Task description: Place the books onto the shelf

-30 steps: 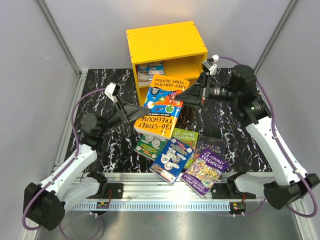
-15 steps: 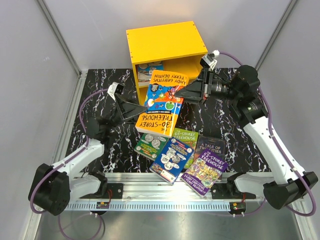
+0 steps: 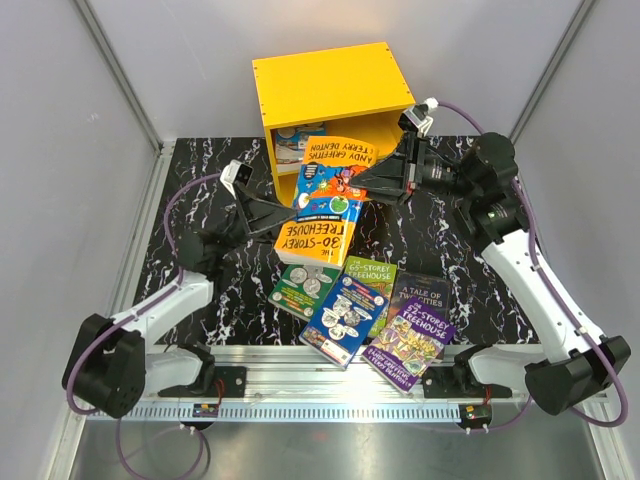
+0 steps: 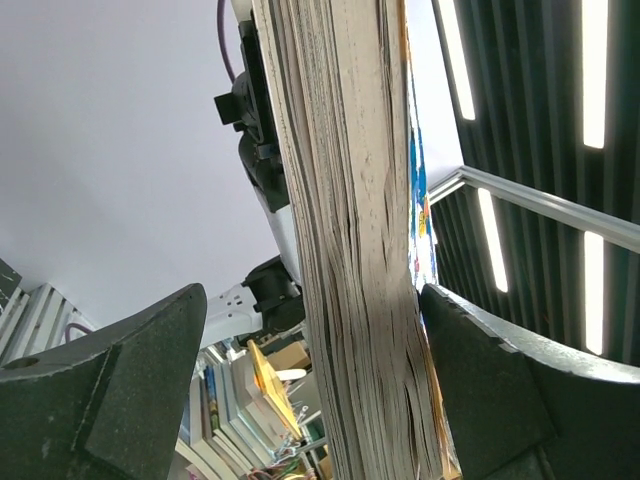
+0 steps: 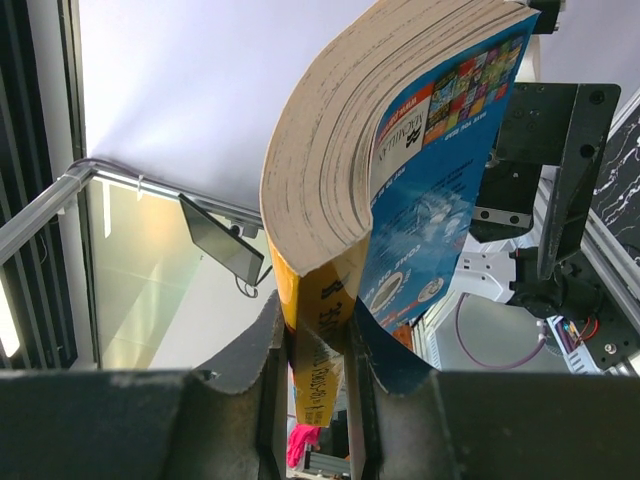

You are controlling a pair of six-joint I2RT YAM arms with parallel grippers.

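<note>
Orange book is off the table, in front of the yellow shelf, its far end in front of the upper compartment's mouth. Change over the last second: the left gripper has let its jaws go wider. In the left wrist view its fingers stand apart either side of the page edge with a clear gap on one side, so no clamp there now. The book has also crept back and up toward the shelf. The right gripper is pinched on the spine corner, seen close in the right wrist view, so it likely carries the book alone: handover to the left gripper next. Orientation: cover faces up to the top camera, long axis runs near to far, author end toward the shelf, title end toward the arm bases, far end leaning slightly right. One book already sits in the upper compartment. Loose books still lie on the table near the front rail, so the task is early.
</note>
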